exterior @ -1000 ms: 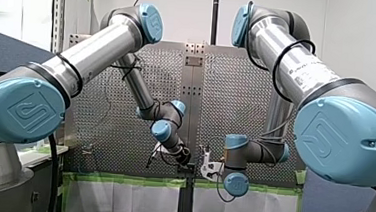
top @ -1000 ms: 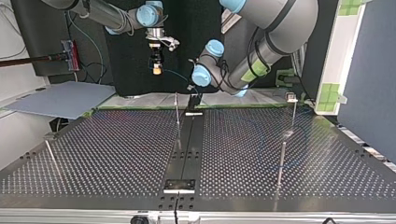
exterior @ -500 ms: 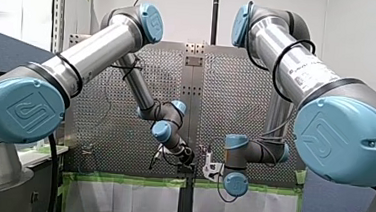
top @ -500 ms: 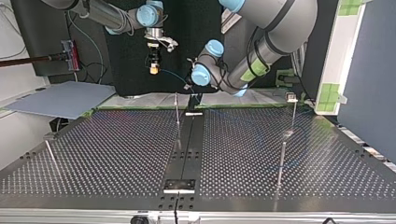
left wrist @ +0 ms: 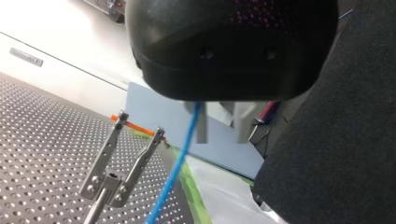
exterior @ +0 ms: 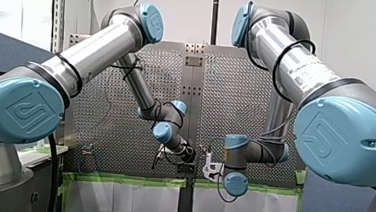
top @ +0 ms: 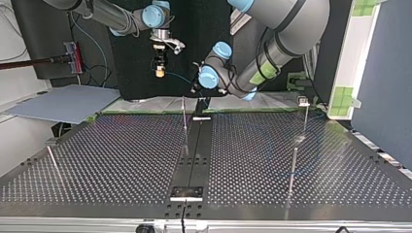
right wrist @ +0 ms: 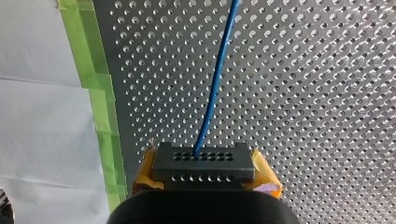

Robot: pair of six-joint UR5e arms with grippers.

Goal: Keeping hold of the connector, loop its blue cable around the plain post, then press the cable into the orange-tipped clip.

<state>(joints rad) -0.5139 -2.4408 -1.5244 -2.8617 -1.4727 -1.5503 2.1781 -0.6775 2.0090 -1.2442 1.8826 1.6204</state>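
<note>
My left arm (exterior: 79,58) has sunk a touch toward five o'clock in the front view over the last second. My right arm (exterior: 299,68) slid slightly toward nine o'clock in the top view, then held. Both work near the twelve o'clock edge of the surface (top: 121,160) in that view, so I judge this as taking up slack, with the loop not yet begun. The plain post (top: 293,167), at four o'clock of that view's centre, stands bare. A forked clip (left wrist: 108,183) sits ahead of and beside the left fingers (left wrist: 201,130), which stand apart with the blue cable (right wrist: 215,79) running loose beside one. The right fingers (right wrist: 145,173) are clenched on the connector (right wrist: 203,164), held above the surface near its taped edge.
</note>
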